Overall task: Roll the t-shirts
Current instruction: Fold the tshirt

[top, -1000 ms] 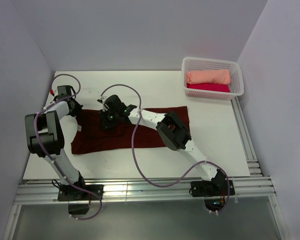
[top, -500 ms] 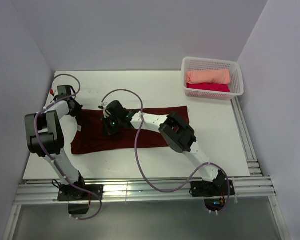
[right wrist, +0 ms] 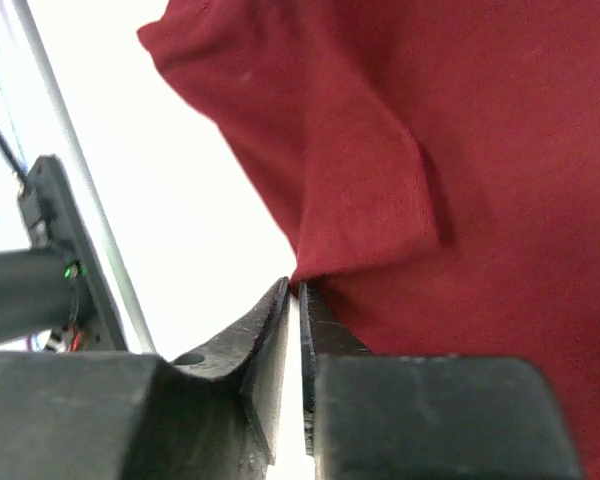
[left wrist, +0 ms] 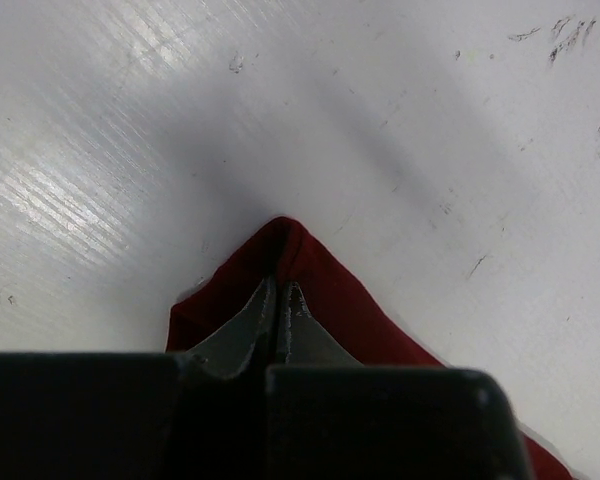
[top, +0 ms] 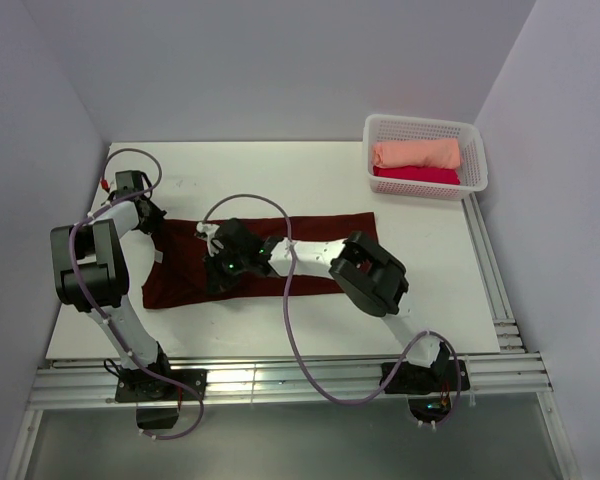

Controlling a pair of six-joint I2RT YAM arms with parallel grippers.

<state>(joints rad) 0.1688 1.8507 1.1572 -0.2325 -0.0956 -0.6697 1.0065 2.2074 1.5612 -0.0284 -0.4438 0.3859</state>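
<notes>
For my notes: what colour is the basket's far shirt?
The far shirt is peach; best seen in top external view.

White arms (top: pixel 315 248), black joints (top: pixel 370 275), purple cables (top: pixel 284 310), dark gripper fingers (right wrist: pixel 265 340)

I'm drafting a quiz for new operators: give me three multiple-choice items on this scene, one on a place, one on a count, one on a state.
1. Where is the white basket? A) far right corner of the table B) near left corner C) table middle
2. How many shirts show in it? A) none B) two C) four
3. The left gripper has its jaws: A) wide open B) out of view C) shut on a corner of the maroon t-shirt
Key: 1 A, seen far right from above. 2 B, a peach shirt, a crimson shirt. 3 C, wrist view shows cloth pinched.
</notes>
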